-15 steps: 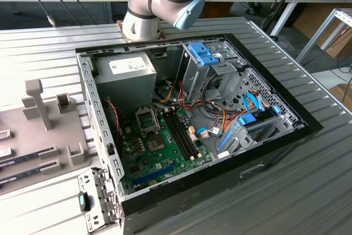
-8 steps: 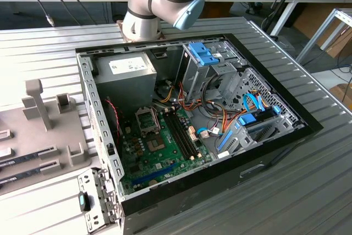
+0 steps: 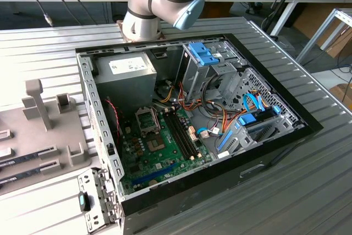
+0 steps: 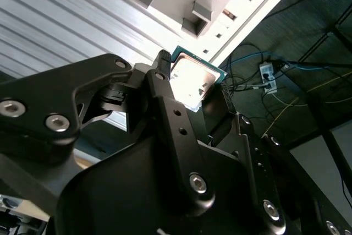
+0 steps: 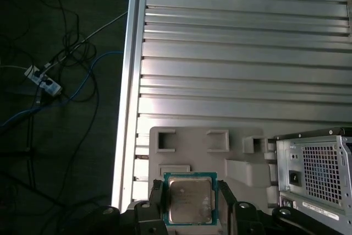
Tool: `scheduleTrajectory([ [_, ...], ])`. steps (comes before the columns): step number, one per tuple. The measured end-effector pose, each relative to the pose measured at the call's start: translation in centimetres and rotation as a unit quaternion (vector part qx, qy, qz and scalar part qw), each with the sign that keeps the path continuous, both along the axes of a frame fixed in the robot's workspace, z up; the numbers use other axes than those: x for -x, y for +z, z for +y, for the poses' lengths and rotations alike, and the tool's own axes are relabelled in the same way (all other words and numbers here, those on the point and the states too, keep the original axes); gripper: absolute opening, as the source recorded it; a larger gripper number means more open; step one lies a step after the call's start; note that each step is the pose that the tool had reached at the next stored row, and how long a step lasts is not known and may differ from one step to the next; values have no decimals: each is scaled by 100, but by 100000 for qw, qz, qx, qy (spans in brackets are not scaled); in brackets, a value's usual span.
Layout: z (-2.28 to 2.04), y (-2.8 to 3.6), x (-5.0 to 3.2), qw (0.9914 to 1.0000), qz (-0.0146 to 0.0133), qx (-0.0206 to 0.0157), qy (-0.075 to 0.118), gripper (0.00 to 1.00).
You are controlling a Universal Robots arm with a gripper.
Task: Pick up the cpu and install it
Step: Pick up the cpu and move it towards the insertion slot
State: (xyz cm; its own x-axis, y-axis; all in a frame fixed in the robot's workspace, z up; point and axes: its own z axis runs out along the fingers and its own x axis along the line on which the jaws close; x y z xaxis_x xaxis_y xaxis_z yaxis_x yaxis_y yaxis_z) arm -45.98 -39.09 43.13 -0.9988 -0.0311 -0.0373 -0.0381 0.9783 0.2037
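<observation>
Now the gripper [image 5: 191, 205] is clamped on the cpu [image 5: 190, 196], fingers [image 5: 156, 205] pinching two opposite edges, holding it up over the grey parts tray [image 5: 190, 144] beside the computer case [image 5: 316, 174].

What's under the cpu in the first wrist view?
Beneath the cpu, clamped in the gripper, lies the grey fixture tray on the ribbed metal table. The tray patch straight below the chip is covered and cannot be seen.

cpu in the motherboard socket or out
Out. In the first wrist view the gripper clamps the cpu by its edges, with the grey tray beyond it, outside the computer case.
</observation>
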Motion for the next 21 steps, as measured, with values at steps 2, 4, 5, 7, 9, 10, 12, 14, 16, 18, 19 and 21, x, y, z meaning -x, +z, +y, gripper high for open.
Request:
scheduleTrajectory([
  [2,0,9,0,100000,0,-65,0,47],
  [4,0,22,0,100000,-2,-136,2,47],
  [5,0,32,0,100000,1,-193,-1,47],
  [7,0,43,-1,100000,0,-259,2,47],
  [9,0,62,0,99999,-2,-374,-1,47],
  [10,0,66,0,99999,-1,-400,1,47],
  [12,0,84,-1,99999,-3,-484,1,47],
  [14,0,95,0,99999,0,-533,1,47],
  [16,0,106,-1,99998,0,-594,2,47],
  [18,0,116,0,99998,-1,-663,-1,47],
  [19,0,121,-1,99998,2,-696,-1,47],
  [21,0,129,-1,99997,-1,-758,-2,47],
])
